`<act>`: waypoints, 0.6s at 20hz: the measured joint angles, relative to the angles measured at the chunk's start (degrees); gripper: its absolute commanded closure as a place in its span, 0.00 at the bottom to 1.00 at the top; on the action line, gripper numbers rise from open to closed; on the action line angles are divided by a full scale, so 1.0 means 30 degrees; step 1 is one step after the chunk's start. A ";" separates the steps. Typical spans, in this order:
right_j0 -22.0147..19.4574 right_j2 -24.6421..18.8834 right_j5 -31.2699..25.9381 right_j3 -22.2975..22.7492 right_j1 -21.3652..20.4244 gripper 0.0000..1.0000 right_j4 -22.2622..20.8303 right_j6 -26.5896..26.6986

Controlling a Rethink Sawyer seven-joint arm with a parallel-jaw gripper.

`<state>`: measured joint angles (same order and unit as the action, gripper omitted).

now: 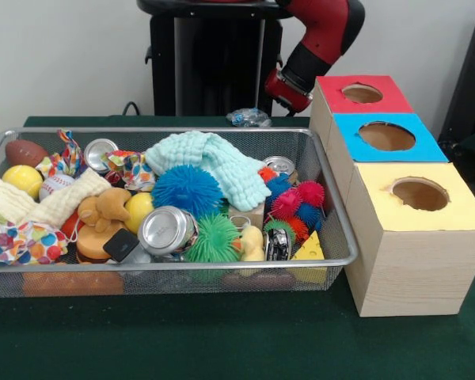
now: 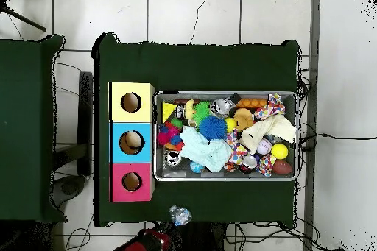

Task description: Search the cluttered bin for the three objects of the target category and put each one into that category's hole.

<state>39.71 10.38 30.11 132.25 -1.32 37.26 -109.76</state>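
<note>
The wire-mesh bin [image 1: 342, 237] stands on the green table, full of toys, cloths and cans; it also shows in the overhead view [image 2: 157, 138]. One clear, wrinkled plastic bottle [image 1: 249, 117] is outside the bin, behind its far rim, and shows near the table's robot-side edge in the overhead view [image 2: 179, 215]. The red and black arm [image 1: 293, 79] comes down from the top right and ends right next to that bottle. The gripper itself is not clear in either view. No other clear bottle shows plainly in the bin.
Three wooden boxes with round holes stand beside the bin: red [image 1: 332, 89], blue [image 1: 348, 131], yellow [image 1: 451, 210]. The bin holds silver cans [image 1: 166, 229], spiky balls [image 1: 187, 188], a mint cloth [image 1: 214, 158], a baseball [image 1: 54, 184], and a cheese wedge [image 1: 309, 250].
</note>
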 measured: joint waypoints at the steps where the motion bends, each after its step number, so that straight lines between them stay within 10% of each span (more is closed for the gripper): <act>1: -0.0029 0.0000 0.0172 0.0003 0.0004 0.00 -0.0043 0.0000; 12: -0.0546 0.0019 0.0337 0.0447 -0.0613 0.00 -0.0792 0.0000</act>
<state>38.07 10.44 31.12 133.59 -3.15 34.89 -109.76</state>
